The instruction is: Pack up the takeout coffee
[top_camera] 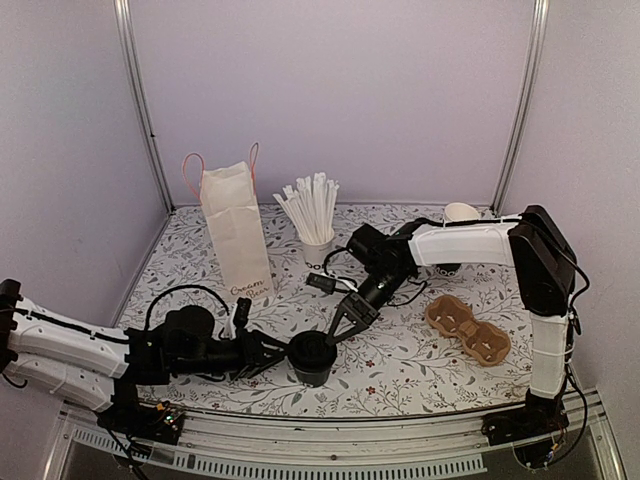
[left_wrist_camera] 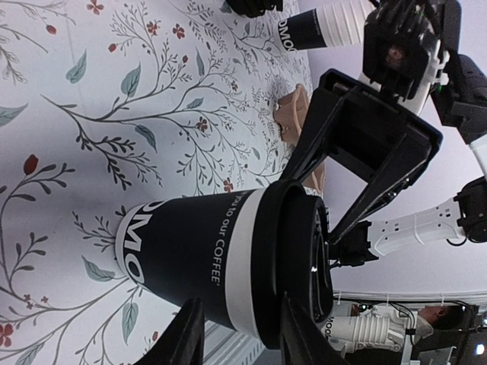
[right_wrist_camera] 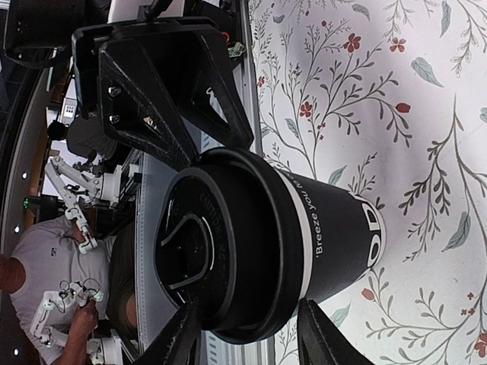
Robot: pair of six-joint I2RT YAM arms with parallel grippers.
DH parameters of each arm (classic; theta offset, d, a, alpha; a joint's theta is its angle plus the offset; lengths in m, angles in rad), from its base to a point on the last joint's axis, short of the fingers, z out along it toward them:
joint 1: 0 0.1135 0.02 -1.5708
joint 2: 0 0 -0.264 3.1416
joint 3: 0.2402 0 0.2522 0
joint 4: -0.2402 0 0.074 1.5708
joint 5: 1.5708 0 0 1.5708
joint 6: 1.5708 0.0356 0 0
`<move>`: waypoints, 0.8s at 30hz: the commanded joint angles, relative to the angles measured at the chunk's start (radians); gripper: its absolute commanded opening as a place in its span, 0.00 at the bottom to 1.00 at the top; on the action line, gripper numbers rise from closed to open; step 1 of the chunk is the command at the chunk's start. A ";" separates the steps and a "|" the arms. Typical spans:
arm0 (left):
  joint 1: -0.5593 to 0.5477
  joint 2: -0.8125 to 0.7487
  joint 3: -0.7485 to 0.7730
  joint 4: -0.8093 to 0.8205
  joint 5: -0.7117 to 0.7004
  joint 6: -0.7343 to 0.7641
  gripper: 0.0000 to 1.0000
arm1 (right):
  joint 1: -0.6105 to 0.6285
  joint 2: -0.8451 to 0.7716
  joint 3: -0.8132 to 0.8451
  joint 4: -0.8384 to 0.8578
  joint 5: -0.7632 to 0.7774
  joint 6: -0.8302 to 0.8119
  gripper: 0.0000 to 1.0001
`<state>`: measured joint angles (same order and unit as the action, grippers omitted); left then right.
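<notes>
The takeout coffee (top_camera: 312, 358), a black paper cup with a black lid, stands upright near the table's front edge. My left gripper (top_camera: 272, 352) is at its left side and my right gripper (top_camera: 343, 328) at its upper right, facing each other across it. In the left wrist view the cup (left_wrist_camera: 205, 255) lies just beyond my open left gripper (left_wrist_camera: 240, 327), one fingertip level with the cup wall, the other with the lid. In the right wrist view the cup (right_wrist_camera: 304, 228) sits likewise beyond my open right gripper (right_wrist_camera: 247, 334). Neither gripper holds it.
A white paper bag (top_camera: 238, 240) with pink handles stands at the back left. A white cup of straws (top_camera: 315, 225) is beside it. A brown cardboard carrier (top_camera: 467, 328) lies at the right, and stacked cups (top_camera: 458, 215) behind the right arm. The table's front rail (top_camera: 330, 425) is close to the coffee.
</notes>
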<state>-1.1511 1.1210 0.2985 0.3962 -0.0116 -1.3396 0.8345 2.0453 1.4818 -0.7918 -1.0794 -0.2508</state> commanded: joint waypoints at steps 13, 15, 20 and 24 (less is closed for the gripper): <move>0.020 0.077 -0.135 -0.015 0.045 -0.065 0.21 | 0.009 0.067 -0.028 0.028 0.115 0.012 0.34; 0.023 0.123 -0.164 0.018 0.062 -0.077 0.19 | 0.009 0.081 -0.037 0.034 0.126 0.017 0.33; 0.026 0.263 -0.228 0.167 0.114 -0.121 0.15 | 0.009 0.113 -0.055 0.040 0.154 0.026 0.30; 0.026 0.391 -0.242 0.244 0.155 -0.132 0.14 | 0.009 0.135 -0.064 0.040 0.188 0.033 0.30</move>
<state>-1.1309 1.3285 0.1349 0.9081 0.0856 -1.4601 0.8227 2.0796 1.4780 -0.7506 -1.1267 -0.2111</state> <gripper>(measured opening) 0.147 0.309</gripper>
